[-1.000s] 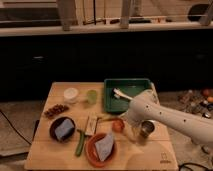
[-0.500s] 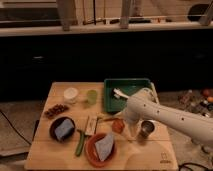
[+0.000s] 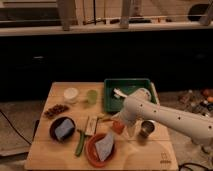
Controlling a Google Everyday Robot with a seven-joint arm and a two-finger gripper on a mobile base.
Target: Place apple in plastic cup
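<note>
The apple (image 3: pixel 117 127), small and orange-red, rests on the wooden board (image 3: pixel 55 155) just below the green tray. My gripper (image 3: pixel 121 121) is at the end of the white arm that reaches in from the right. It hangs right over the apple with its jaws spread wide, and it hides part of the fruit. The plastic cup (image 3: pixel 92 96), a pale yellow-green tumbler, stands upright at the back of the board, left of the tray and well away from the gripper.
A white round cup (image 3: pixel 71 94) stands left of the plastic cup. A dark metal cup (image 3: pixel 146 128) sits right of the apple. Also on the board: the green tray (image 3: pixel 131 84), reddish-brown bits (image 3: pixel 56 109), a dark bowl (image 3: pixel 62 128), an orange plate (image 3: pixel 101 146), a green stick (image 3: pixel 80 142).
The arm has moved a little to the left and its end is now over the apple. Nothing on the board has shifted.
</note>
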